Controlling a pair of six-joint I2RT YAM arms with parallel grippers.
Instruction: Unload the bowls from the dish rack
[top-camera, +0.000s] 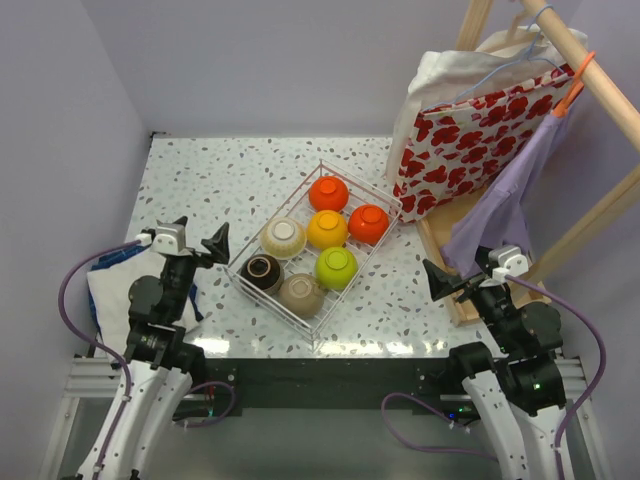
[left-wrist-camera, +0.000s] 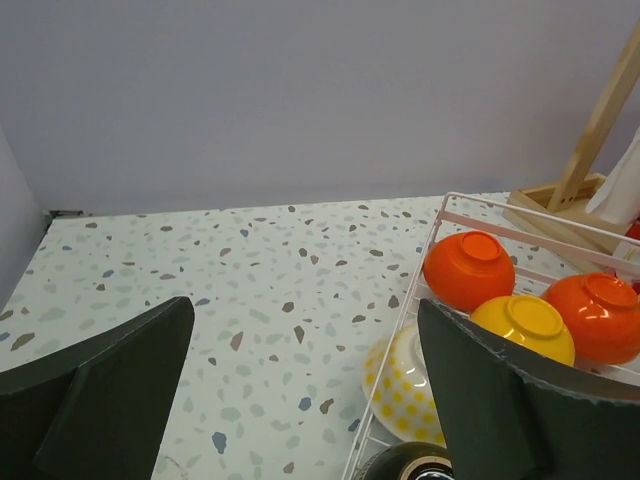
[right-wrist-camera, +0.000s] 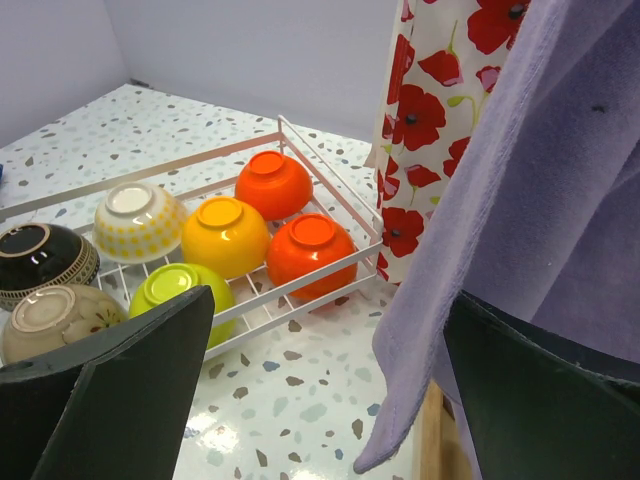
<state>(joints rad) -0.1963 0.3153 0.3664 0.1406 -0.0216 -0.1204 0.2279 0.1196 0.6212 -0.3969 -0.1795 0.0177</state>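
All seven bowls (top-camera: 327, 229) sit in the dish rack (top-camera: 365, 188), centre of the top view, every one upside down with its foot up. None is out on the table (top-camera: 200, 170) yet.

The rack's long axis runs diagonally, lower left to upper right. That puts its near-left corner toward your left arm.

Your left gripper (top-camera: 200, 236) is spread wide and holds nothing. It sits left of centre, with one fingertip just beside that corner. The brown bowl (top-camera: 262, 271) is closest to it, just right of and slightly below the fingers. The cream bowl (top-camera: 283, 237) is right behind that.

Your right gripper (top-camera: 452, 277) is also wide open and empty, at lower right. It is clearly apart from the rack's right side. The lime bowl (top-camera: 336, 267) and tan bowl (top-camera: 301, 294) lie to its left. A purple cloth (right-wrist-camera: 520, 200) hangs close by in the right wrist view.

My call is that the left arm is nearer, so start with the brown bowl.
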